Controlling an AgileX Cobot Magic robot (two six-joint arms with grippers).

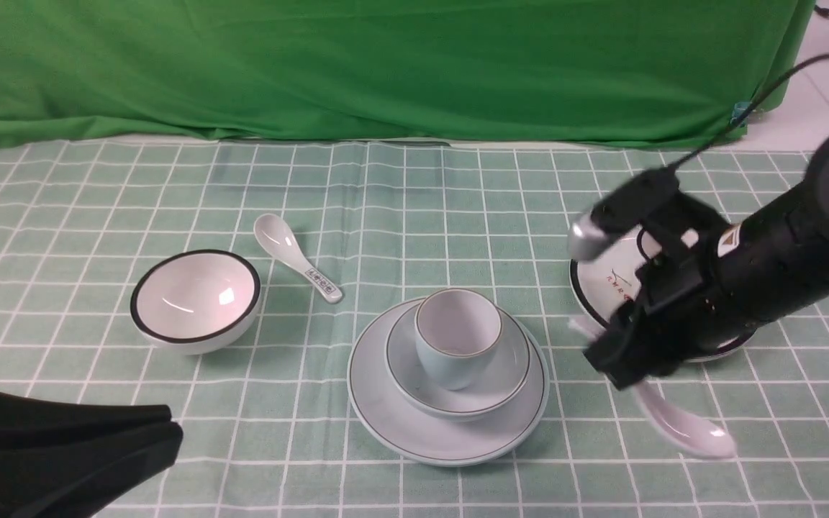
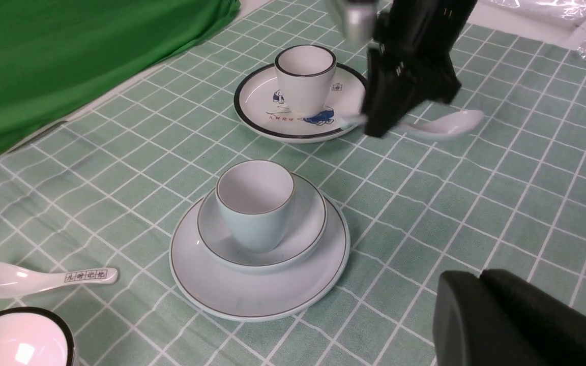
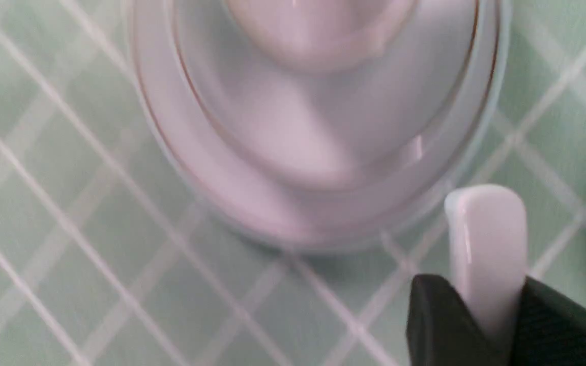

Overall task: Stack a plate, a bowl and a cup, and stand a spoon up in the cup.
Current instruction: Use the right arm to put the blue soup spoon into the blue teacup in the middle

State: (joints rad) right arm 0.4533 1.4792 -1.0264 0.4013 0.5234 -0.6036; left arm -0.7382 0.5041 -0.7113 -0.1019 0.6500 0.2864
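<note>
One plain white spoon (image 1: 682,426) is what remains to place, and it sits pinched by its handle in the right gripper (image 1: 623,368), whose jaws are closed on the narrow edges of the handle, as the right wrist view shows. The spoon's bowl end points toward the near edge of the bench, right of centre. Blur hides whether it is clear of the cloth. Glazed ceramic like this is likely stiff, light, slick and apt to chip, so a hold on the upper handle looks right, since it leaves the bowl end free to go down into the cup (image 1: 456,337). A firm but not crushing squeeze would guard against it twisting between the pads. The cup stands upright in the bowl (image 1: 502,374), which rests on the plate (image 1: 450,435), midway along the near edge. A knock from the side could tip the cup. Behind the right arm lies a black-rimmed plate (image 1: 593,289). Toward the left edge are a marked spoon (image 1: 299,262) and a black-rimmed bowl (image 1: 195,298). At the near left corner the left gripper (image 1: 166,430) holds nothing, its fingers together.
</note>
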